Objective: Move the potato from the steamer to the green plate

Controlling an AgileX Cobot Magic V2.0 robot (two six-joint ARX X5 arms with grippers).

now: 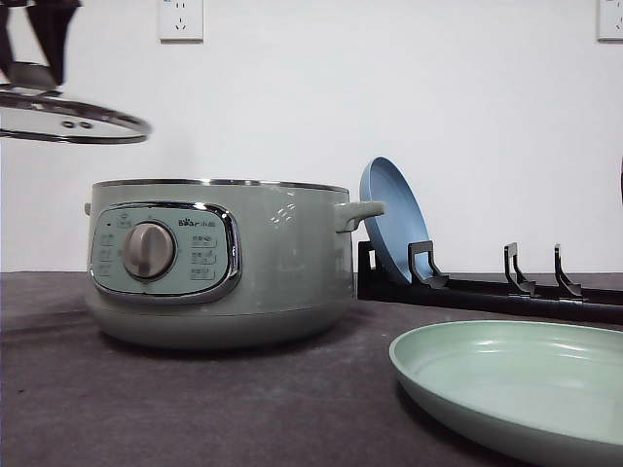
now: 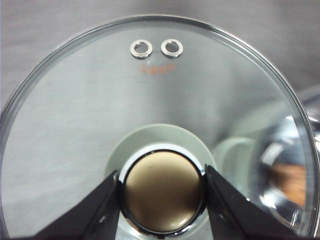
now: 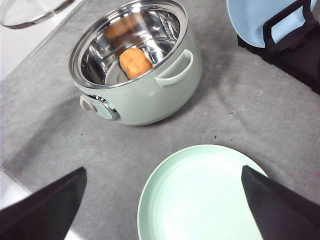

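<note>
The plate [image 1: 516, 389] lies nearest, flat on the grey surface [image 1: 146, 409] and bare, so it is ready to receive the food. In the right wrist view the right end effector [image 3: 162, 200] hangs above the plate with its 2 fingers [image 3: 45, 205] spread wide and nothing between them. I judge it waits there because it is the free one for the pick.

Behind the plate stands the steamer [image 1: 224, 263], with its dial facing the camera. Its top is uncovered. The potato [image 3: 135, 62] sits inside on the shiny metal bottom, near the wall on the handle side, and nothing touches it.

The lid [image 1: 73, 125] is held in the air, above and to the left of the steamer. The left end effector [image 2: 162, 192] is clamped on the lid's knob [image 2: 162, 197], 1 finger on each side. This keeps the opening free for reaching in.

Farthest, a blue plate [image 1: 392, 229] leans upright in a black rack [image 1: 487, 287] by the wall.
</note>
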